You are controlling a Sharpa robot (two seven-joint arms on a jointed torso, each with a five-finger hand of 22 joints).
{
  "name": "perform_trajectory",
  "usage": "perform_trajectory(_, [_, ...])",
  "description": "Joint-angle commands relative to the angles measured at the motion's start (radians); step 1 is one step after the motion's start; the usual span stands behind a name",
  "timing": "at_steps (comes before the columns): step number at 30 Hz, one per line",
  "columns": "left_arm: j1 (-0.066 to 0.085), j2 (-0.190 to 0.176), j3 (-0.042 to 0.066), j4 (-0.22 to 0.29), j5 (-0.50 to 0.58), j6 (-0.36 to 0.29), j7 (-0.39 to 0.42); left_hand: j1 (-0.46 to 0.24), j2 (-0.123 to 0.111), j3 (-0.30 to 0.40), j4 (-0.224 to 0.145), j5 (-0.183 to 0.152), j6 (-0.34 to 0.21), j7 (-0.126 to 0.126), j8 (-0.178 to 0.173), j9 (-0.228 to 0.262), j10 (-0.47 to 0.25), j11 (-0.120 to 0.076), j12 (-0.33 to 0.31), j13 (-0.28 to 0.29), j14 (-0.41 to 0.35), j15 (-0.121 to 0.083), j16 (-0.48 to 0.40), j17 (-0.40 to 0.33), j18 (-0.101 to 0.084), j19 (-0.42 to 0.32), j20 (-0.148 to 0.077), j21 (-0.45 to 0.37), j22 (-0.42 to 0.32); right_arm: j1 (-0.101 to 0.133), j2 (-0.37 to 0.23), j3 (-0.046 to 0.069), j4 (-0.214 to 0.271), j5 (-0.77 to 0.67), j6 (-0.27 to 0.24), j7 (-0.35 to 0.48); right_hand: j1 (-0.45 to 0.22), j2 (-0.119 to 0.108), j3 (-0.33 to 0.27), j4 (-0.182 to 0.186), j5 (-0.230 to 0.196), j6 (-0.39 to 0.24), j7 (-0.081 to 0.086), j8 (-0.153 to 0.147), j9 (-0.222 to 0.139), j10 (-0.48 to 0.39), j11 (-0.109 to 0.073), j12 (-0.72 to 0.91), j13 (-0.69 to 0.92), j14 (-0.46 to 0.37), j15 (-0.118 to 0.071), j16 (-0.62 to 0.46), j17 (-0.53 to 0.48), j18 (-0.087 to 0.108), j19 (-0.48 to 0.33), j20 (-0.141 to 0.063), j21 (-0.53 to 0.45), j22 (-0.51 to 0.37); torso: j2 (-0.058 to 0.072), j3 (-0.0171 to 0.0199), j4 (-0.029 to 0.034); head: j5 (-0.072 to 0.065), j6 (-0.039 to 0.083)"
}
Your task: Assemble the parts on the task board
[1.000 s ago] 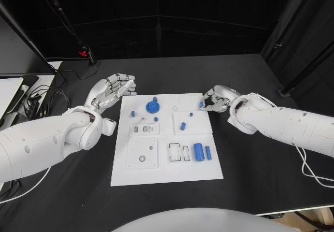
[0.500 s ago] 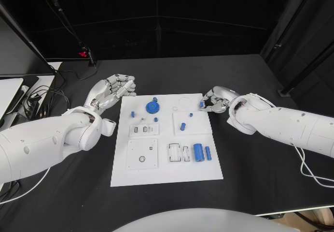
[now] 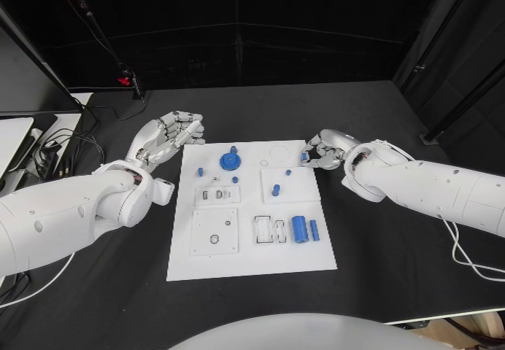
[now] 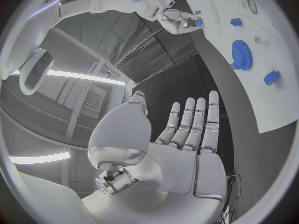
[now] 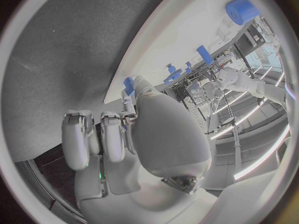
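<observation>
The white task board (image 3: 252, 255) lies in the middle of the black table. On it I see a blue gear (image 3: 230, 160), a blue cylinder (image 3: 300, 229) with a slim blue bar (image 3: 314, 230) beside it, and several small blue pegs such as one at mid-board (image 3: 276, 190). My left hand (image 3: 168, 138) hovers by the board's far left corner with its fingers stretched out and nothing in it. In the left wrist view the left hand (image 4: 187, 134) faces the gear (image 4: 240, 55). My right hand (image 3: 326, 154) sits curled at the board's far right edge and pinches a small blue part (image 3: 306, 156), which also shows in the right wrist view (image 5: 129, 83).
Cables (image 3: 58, 142) and a dark screen lie on the table's left side. A red clip (image 3: 126, 79) stands on a pole at the back left. Bare black table (image 3: 400, 255) stretches right of the board.
</observation>
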Motion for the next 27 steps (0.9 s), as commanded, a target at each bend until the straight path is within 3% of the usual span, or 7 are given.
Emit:
perform_trajectory(1, [0.001,0.0,0.001,0.002,-0.004,0.002,0.112,0.0,0.012,-0.006,0.0,0.007,-0.003,0.137,-0.005,0.001,-0.005,-0.001,0.004,0.0,-0.004,-0.003,0.006,0.0,-0.015,-0.004,0.0,-0.002,-0.002,0.002,0.001,0.001,0.001,-0.004,-0.012,0.008,0.0,0.001,0.004,0.001,-0.005,0.007,0.002,-0.001,-0.001,0.102,-0.008,0.003,0.263,0.102,-0.008,0.002,0.263,-0.007,0.104,-0.004,0.003,0.263,0.0,-0.0002,0.0002,0.002,-0.003])
perform_trajectory(14, [0.001,0.0,0.001,0.002,-0.004,0.002,0.111,0.0,0.012,-0.006,0.0,0.007,-0.003,0.137,-0.005,0.001,-0.005,-0.001,0.004,0.0,-0.004,-0.003,0.006,0.0,-0.015,-0.004,0.0,-0.002,-0.002,0.002,0.0,0.001,0.005,-0.004,-0.028,0.018,0.012,0.028,0.013,-0.008,-0.002,0.071,-0.003,0.015,0.005,0.102,-0.011,0.003,0.263,0.102,-0.011,0.002,0.263,-0.007,0.104,-0.009,0.003,0.263,0.0,-0.0003,-0.001,0.008,-0.006])
perform_trajectory(21, [0.001,0.0,0.001,0.002,-0.004,0.002,0.11,0.0,0.012,-0.006,0.0,0.007,-0.003,0.137,-0.005,0.001,-0.005,-0.001,0.004,0.0,-0.004,-0.003,0.006,0.0,-0.015,-0.004,0.0,-0.002,-0.002,0.002,0.0,0.001,0.007,-0.004,-0.061,0.034,0.031,0.057,0.025,-0.025,0.005,0.126,-0.007,0.026,0.009,0.102,-0.005,0.003,0.263,0.102,-0.006,0.002,0.263,-0.007,0.104,-0.007,0.003,0.263,0.0,-0.0003,-0.0003,0.007,-0.006])
perform_trajectory(27, [0.001,-0.003,0.001,0.003,-0.004,0.001,0.11,0.002,0.014,-0.007,0.0,0.007,-0.003,0.137,-0.005,0.001,-0.005,-0.001,0.005,0.0,-0.004,-0.003,0.007,0.0,-0.015,-0.004,0.0,-0.002,-0.002,0.002,-0.002,0.001,0.011,-0.005,-0.111,0.065,0.041,0.06,0.027,-0.035,0.006,0.138,-0.007,0.025,0.008,0.102,-0.002,0.003,0.263,0.102,-0.004,0.002,0.263,-0.007,0.104,-0.004,0.003,0.263,0.0,0.0001,-0.0003,0.009,-0.006])
